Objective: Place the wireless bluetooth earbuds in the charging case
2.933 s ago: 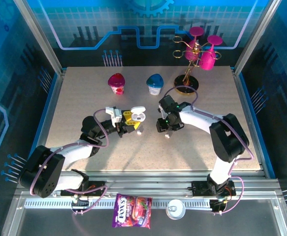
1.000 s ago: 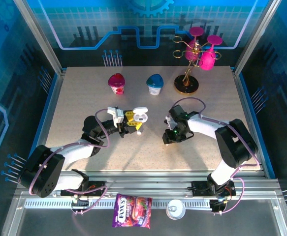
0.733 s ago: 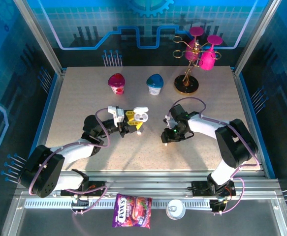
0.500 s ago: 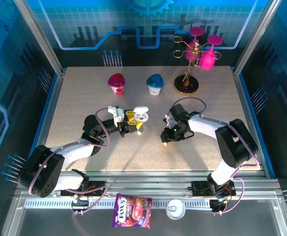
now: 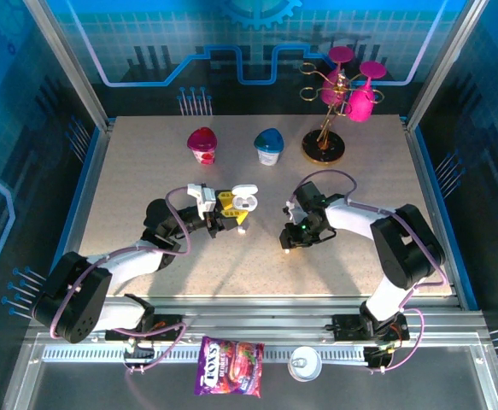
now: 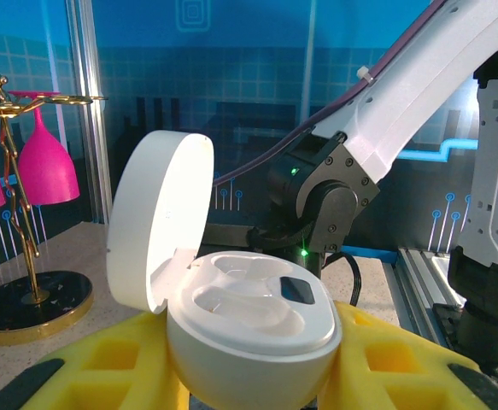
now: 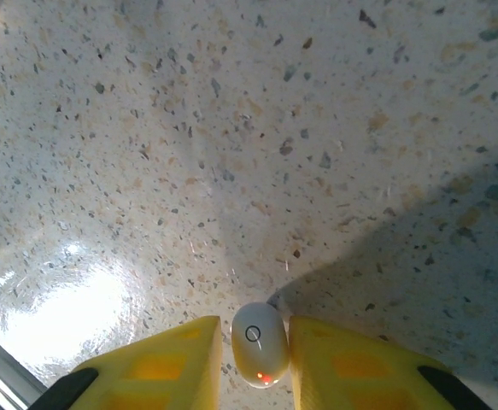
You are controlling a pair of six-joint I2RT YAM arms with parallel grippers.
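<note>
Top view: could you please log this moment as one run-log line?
left gripper: holding open charging case | right gripper: part open around earbud at tabletop | insertion: pending

Left arm (image 5: 133,259) and right arm (image 5: 355,218), white shells, black round joint housings (image 6: 330,201), purple cables (image 5: 324,173), yellow pocketed fingers (image 7: 176,363) on left claw (image 6: 250,342) and right claw (image 7: 260,363), green wrist light (image 6: 294,171)

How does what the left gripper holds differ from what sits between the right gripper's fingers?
Size: the charging case fills the left gripper's span, while the earbud is a tiny pebble between the right gripper's pads. State: the charging case stands hinged open, lid raised; the earbud is one sealed piece showing a reddish light. Both are smooth glossy white.
</note>
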